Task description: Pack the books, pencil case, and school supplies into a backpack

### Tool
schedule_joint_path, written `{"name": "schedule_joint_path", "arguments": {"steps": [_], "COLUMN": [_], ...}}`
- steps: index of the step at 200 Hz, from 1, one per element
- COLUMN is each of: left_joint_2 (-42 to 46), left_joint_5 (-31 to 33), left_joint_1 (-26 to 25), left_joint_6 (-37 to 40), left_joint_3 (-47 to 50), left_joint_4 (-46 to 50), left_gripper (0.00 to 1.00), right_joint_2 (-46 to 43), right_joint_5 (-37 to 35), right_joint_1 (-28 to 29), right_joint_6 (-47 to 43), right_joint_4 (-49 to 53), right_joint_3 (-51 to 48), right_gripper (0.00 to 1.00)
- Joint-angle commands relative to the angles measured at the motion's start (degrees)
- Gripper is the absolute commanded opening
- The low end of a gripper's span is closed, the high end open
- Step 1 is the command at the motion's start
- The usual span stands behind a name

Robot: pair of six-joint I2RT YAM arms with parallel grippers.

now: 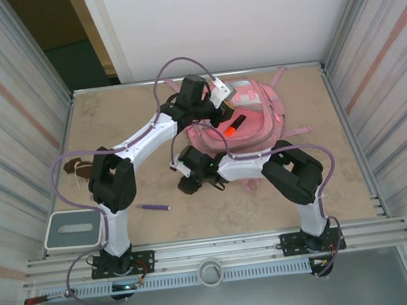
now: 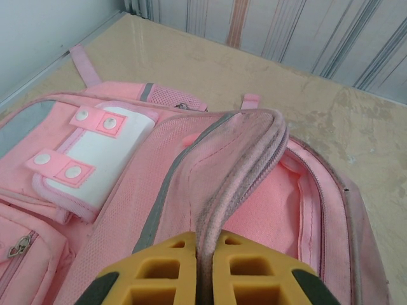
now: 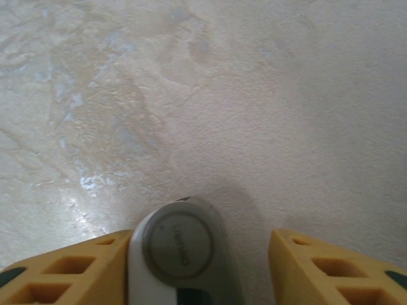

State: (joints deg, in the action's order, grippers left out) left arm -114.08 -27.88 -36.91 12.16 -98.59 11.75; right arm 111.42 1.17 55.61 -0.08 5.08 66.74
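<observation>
Big pink backpack (image 1: pixel 254 114) of soft cloth, flat on the far middle of the tabletop (image 1: pixel 268 211), main pocket gaping. White patch (image 2: pixel 105 162) with pink snap tabs on the front. Grey trim along the zip edge, and a fuzzy, rough rim on the flap. Smooth pink lining inside.

Left hand (image 2: pixel 203 257) pressed together on that flap rim, its blocky yellow pads (image 2: pixel 159 273) pinching the thin edge and lifting it off the pocket.

Stubby orange-and-black highlighter (image 1: pixel 236 126) at the open pocket; in it or on it, hard to tell. Thin purple pen (image 1: pixel 153 208) on the bare tabletop, near and left of the backpack, well apart from it.

Right hand (image 3: pixel 197 273) just on the near side of the backpack, pointing down at the tabletop, pads spread. Small smooth white-and-grey piece (image 3: pixel 181 254) with a round disc on top between the pads, touching one pad, with a gap to the other.

Tabletop hard, pale beige, blotchy like stone.
</observation>
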Motion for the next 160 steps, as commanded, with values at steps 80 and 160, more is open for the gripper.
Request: {"name": "schedule_joint_path", "arguments": {"steps": [80,160], "left_joint_2": [4.65,4.53], "left_joint_5": [1.33,1.71], "left_joint_1": [0.49,0.58], "left_joint_6": [-0.03,-2.41], "left_joint_3": [0.94,0.89], "left_joint_4": [-2.34,-4.74], "left_gripper": [0.00,0.00], "right_joint_2": [-21.50,-45.95], "right_joint_5": [4.41,11.33], "right_joint_1": [-1.08,-23.77], "right_joint_6": [10.40,29.24], "right_joint_4": [-1.77,-6.54], "right_joint_3": [-11.60,-25.07], "right_gripper": [0.31,0.30]}}
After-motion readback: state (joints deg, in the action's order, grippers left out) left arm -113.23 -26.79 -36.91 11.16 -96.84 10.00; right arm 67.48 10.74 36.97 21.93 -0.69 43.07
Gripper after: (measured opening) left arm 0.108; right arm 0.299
